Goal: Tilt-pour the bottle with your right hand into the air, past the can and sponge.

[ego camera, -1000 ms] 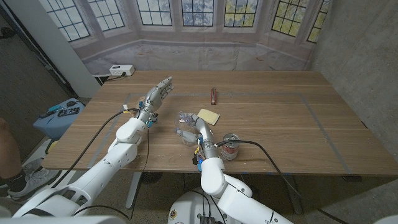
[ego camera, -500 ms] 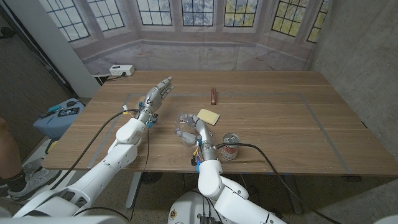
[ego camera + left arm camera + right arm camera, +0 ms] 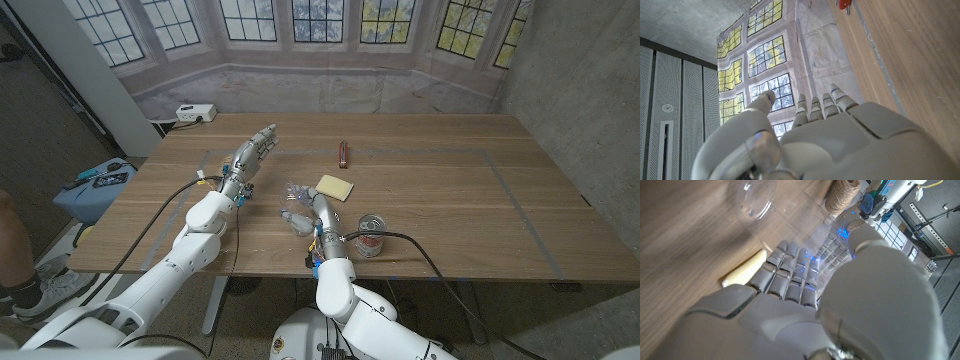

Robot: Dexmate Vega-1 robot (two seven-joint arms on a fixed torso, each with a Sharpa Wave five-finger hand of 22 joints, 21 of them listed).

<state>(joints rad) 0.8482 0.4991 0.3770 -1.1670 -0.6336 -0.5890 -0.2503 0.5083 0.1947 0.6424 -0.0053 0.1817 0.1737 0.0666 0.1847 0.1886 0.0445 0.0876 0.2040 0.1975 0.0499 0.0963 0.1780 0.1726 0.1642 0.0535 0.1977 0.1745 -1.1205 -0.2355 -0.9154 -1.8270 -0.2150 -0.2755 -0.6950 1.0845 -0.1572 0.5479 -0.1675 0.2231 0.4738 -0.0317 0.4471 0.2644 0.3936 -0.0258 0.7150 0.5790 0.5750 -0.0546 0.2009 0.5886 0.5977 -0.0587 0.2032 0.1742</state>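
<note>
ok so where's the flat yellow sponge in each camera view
head view: flat yellow sponge lies mid-table, just beyond the right hand.
right wrist view: the sponge is the pale slab left of that hand's fingers, short of the clear plastic bottle.
left wrist view: nothing to match for it here.
shared landmark: the wooden table, whose grain shows in every view.
</note>
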